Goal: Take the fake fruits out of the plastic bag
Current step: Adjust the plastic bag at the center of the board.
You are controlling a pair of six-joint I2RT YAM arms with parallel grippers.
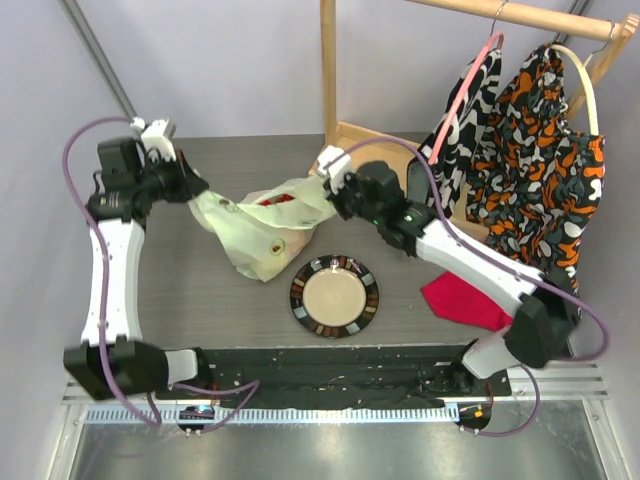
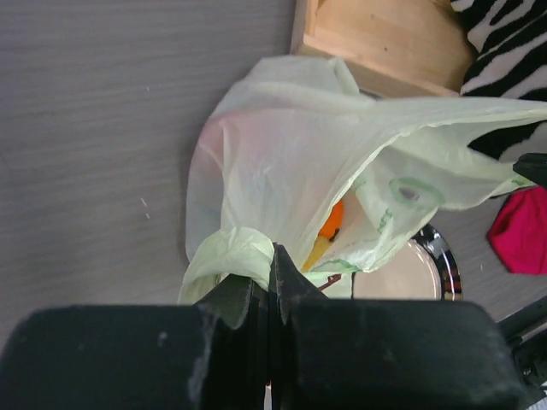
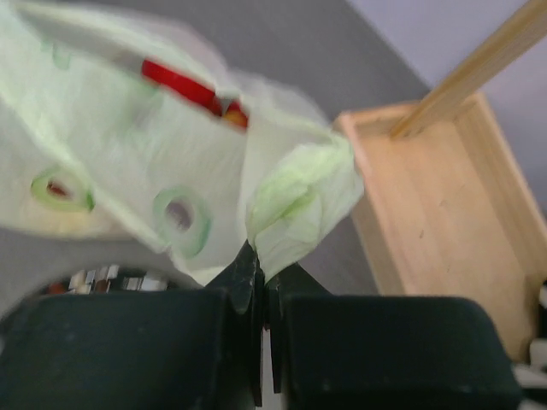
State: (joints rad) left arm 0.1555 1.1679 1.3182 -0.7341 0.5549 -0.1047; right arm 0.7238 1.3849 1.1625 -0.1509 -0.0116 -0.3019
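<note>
Grey wood-grain table (image 1: pixel 200 290) lies under both arms. On the left gripper (image 2: pixel 272 265) the two black fingers (image 2: pixel 239 299) are pressed together, with a bunched fold of a thin, pale green translucent plastic bag (image 2: pixel 282 162) pinched between their tips. Just beyond those tips the film parts in a slit. A glossy orange fake fruit (image 2: pixel 333 220) shows inside it, with a sliver of yellow directly below. Past the bag from these fingers is the rim of a round dark-rimmed plate (image 2: pixel 446 256), and further to the side lies a red cloth (image 2: pixel 521 231).

The right gripper (image 3: pixel 261 265) is likewise closed tight, its fingertips clamping another crumpled fold of the bag's edge. Beyond them and to the left, a red fake fruit (image 3: pixel 179 83) shows at the bag's opening. To their right sits a shallow pale wooden tray (image 3: pixel 436 213) with an upright wooden post (image 3: pixel 479 60) standing in it.

From above, the bag is strung between the two grippers, with red showing in the opening between them. Its body sags toward the near side and ends just beside the plate; whether the bottom rests on the table cannot be told. Patterned garments (image 1: pixel 540 160) hang from a wooden rail (image 1: pixel 520 15) behind the right arm.
</note>
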